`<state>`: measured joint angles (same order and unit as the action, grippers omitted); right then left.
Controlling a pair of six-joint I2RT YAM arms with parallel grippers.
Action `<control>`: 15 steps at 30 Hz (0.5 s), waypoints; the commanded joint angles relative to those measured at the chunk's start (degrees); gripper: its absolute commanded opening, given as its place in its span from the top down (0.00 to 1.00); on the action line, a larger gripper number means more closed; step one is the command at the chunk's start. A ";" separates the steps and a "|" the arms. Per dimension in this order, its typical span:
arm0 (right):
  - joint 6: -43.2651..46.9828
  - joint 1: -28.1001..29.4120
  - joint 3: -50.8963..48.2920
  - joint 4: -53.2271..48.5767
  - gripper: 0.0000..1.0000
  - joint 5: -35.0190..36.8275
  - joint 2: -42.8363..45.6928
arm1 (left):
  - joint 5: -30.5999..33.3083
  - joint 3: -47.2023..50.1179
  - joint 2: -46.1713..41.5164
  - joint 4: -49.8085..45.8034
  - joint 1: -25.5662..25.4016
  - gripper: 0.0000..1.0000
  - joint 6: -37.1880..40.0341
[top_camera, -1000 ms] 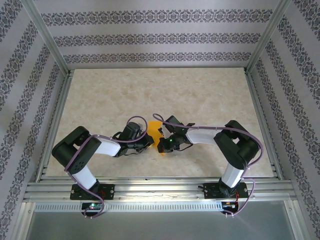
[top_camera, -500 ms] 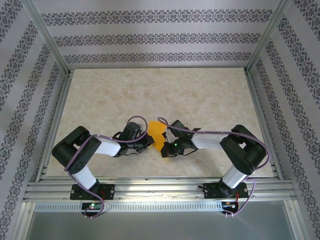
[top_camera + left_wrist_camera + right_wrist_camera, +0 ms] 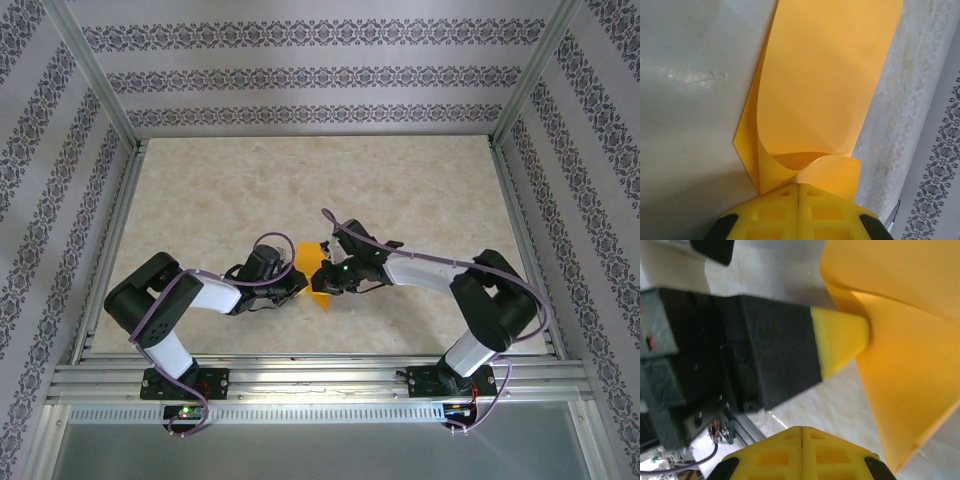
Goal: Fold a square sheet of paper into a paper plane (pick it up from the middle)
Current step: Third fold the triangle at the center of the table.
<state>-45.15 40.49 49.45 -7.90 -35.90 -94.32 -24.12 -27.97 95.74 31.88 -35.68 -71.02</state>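
Orange square sheet of paper (image 3: 815,90), curled over itself, fans out ahead of our left gripper (image 3: 798,189), clamped on its edge, while our right gripper (image 3: 801,432), closed on nothing, sits just beside it, so we fear a push crumpling the loose fold.

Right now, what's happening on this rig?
Both arms meet over the square sheet of paper. The left pincer is shut on its edge, and the sheet curls over in a loose fold, not yet a plane. The right pincer is shut beside the sheet; I can't tell whether it grips it.
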 commanded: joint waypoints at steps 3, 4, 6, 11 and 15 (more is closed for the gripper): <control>-2.06 -0.06 2.31 -0.03 0.98 2.74 -4.47 | 0.96 -0.34 1.07 -3.66 -0.97 1.00 0.83; -2.13 -0.01 2.38 0.15 0.98 2.85 -5.02 | 1.00 -0.47 0.96 -4.09 -0.97 1.00 1.14; -1.83 0.16 2.52 0.15 0.99 2.26 -5.93 | 1.10 -0.42 1.00 -3.59 -0.97 1.00 0.90; -1.25 0.58 2.33 0.11 0.97 2.23 -7.76 | 0.84 -0.25 1.37 -3.23 -0.97 1.00 0.80; 0.11 0.65 1.80 -1.48 0.96 3.57 -8.85 | 0.91 -0.04 1.37 -2.93 -0.97 1.00 0.60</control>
<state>-46.19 40.64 50.63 -8.01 -33.67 -102.02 -24.14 -28.01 95.72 31.77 -35.68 -71.00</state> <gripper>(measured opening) 0.044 0.038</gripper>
